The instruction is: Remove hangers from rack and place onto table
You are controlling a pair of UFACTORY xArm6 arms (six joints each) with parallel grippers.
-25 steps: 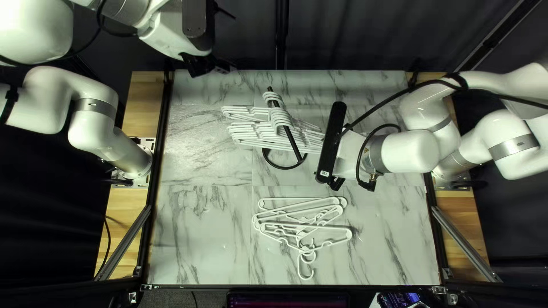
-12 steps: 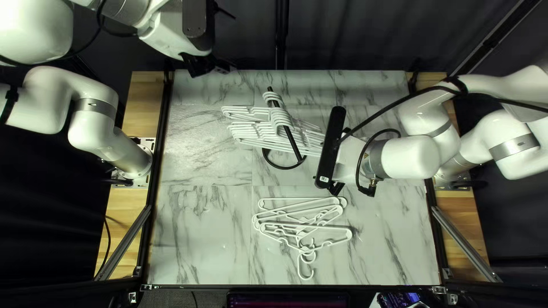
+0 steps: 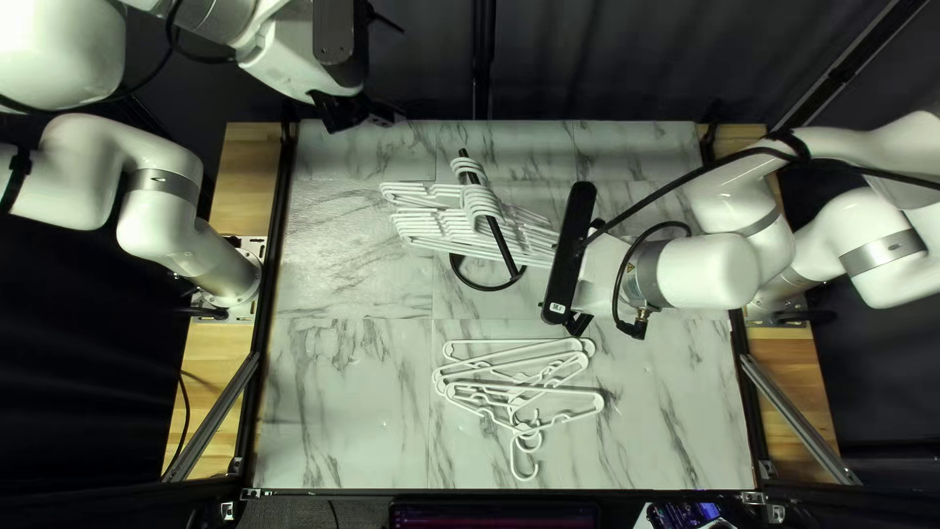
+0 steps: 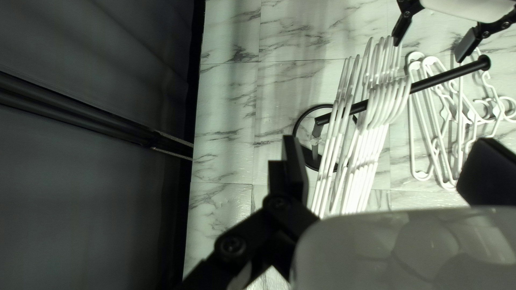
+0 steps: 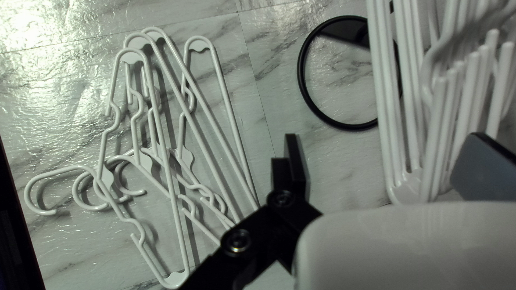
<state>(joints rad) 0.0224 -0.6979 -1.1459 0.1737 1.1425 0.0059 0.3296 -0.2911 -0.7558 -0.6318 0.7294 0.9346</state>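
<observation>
Black fingers [image 5: 294,166] spread wide

My right gripper [image 3: 580,321] gapes near the white hangers [image 3: 482,204] on the rack [image 3: 502,245] — my left gripper [image 3: 362,115], raised, stands parted too. Loose hangers [image 3: 578,394] lie overlapping on the counter [image 3: 343,411], nearer its near edge.

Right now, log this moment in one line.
rack: hanging hangers | table: loose hangers, overlapping | right gripper: open, near hanging hangers | left gripper: open, holding nothing | removal: unfinished
</observation>
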